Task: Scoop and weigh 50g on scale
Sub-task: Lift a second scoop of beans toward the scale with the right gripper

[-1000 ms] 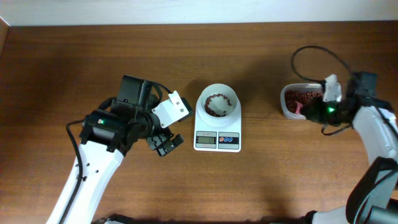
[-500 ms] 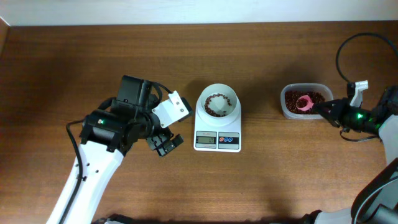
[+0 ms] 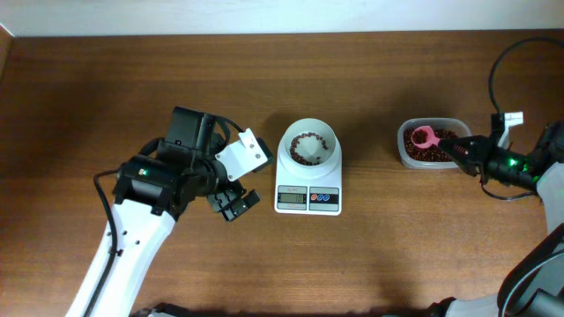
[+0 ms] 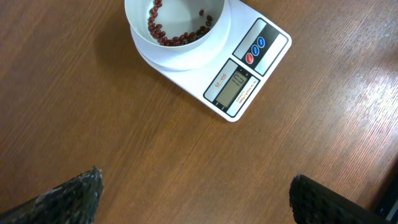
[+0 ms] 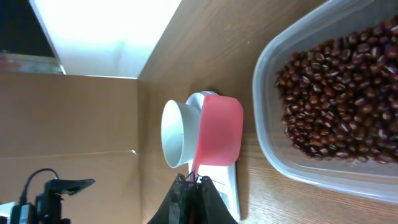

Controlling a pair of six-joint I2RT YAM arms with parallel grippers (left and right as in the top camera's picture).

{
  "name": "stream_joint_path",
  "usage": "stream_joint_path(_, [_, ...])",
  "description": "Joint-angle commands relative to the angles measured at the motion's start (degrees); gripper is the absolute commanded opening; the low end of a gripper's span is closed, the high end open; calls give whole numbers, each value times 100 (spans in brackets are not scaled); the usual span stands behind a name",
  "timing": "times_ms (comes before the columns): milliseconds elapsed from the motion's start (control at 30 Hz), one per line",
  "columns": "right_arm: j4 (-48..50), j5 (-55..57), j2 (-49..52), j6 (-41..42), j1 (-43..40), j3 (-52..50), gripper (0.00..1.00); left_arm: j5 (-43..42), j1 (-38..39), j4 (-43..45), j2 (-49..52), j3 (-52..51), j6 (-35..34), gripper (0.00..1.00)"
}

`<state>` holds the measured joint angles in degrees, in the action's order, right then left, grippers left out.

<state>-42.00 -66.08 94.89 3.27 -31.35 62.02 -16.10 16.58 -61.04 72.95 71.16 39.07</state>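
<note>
The right gripper (image 3: 460, 150) was clamped on a pink scoop (image 3: 423, 136) held over the beans (image 3: 443, 154) in the tub (image 3: 401, 151), its handle lying left-right, with the scale (image 3: 307, 199) well apart to its left, nearer the wide-open, empty left gripper (image 3: 242, 179).

Scoop (image 3: 422, 136) seemingly over tub (image 3: 403, 151), right of scale (image 3: 307, 186)

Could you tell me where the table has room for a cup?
Bare wood lies between the white digital scale and the clear plastic tub of red-brown beans, and along the far edge. It is crowded left of the scale, by the left gripper, and at the tub, where the right gripper holds a pink scoop.
</note>
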Motion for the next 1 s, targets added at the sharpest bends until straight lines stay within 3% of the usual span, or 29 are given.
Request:
stream_joint_path(0, [87,-323,31,223,-17,13,4,-66,-24,7,-59,85,92,99])
stream_joint_path(233, [304,-400,31,511,153,13,4,-66,-24,7,-59,85,92,99])
stream_joint_path(600, [2761,-114,31,2944,1853,13,4,-66,-24,4,-59,85,92,99])
stream_joint_path(967, [3552,470,31,3777,2970,13,4,-66,-24,4,-59,85,92,99])
